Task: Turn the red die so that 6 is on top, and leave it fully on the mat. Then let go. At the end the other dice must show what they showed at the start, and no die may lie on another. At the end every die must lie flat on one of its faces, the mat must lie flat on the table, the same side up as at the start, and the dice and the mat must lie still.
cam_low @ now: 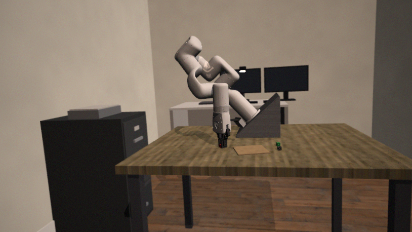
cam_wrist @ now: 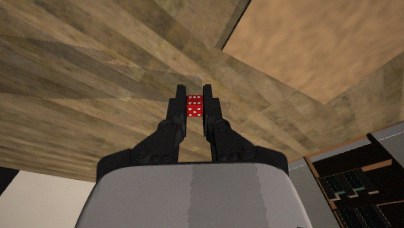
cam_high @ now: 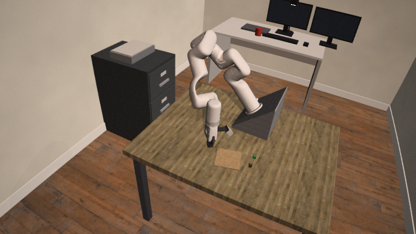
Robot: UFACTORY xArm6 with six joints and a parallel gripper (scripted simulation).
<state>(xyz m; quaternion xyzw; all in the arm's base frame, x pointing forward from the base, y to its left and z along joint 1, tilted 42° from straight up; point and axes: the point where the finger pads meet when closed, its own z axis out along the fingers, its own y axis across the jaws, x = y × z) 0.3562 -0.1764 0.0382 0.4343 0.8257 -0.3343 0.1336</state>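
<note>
The red die [cam_wrist: 194, 106] sits between my gripper's [cam_wrist: 194, 107] two black fingers, which are shut on it; the face toward the wrist camera shows six white pips. In the top and exterior views the gripper [cam_high: 209, 143] points straight down at the table, just left of the tan mat [cam_high: 228, 158], and the die shows as a red speck at the fingertips [cam_low: 220, 145]. I cannot tell whether the die rests on the wood or hangs just above it. The mat [cam_wrist: 320, 45] lies flat with nothing on it.
A green die [cam_high: 254, 156] and a black die [cam_high: 250, 165] lie on the wood right of the mat, apart from each other. The arm's dark wedge base [cam_high: 261, 115] stands behind the mat. A black filing cabinet [cam_high: 135, 87] stands left of the table.
</note>
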